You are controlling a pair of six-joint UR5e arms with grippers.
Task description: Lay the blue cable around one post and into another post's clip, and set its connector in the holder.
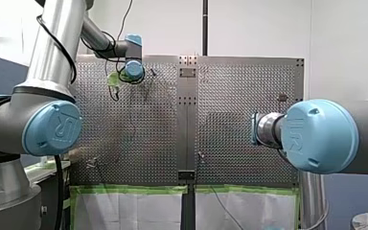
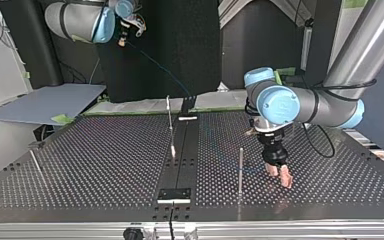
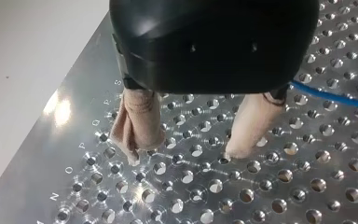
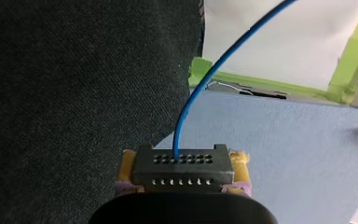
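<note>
- Front view: my left arm (image 1: 48, 52) reaches to the bench's (image 1: 239, 96) far end; my right hand is hidden behind its elbow.
- Top view: right hand (image 2: 124, 34) high off the bench, blue cable (image 2: 156, 64) running down from it; left hand (image 2: 279, 175) low, near a post (image 2: 240, 170).
- Left wrist view: left hand released, pads (image 3: 140, 121) empty; blue cable lies beside them (not between), so I'd shift over it before closing.
- Right wrist view: right hand clenched on the connector (image 4: 182, 167); leave slack, don't tug.
</note>
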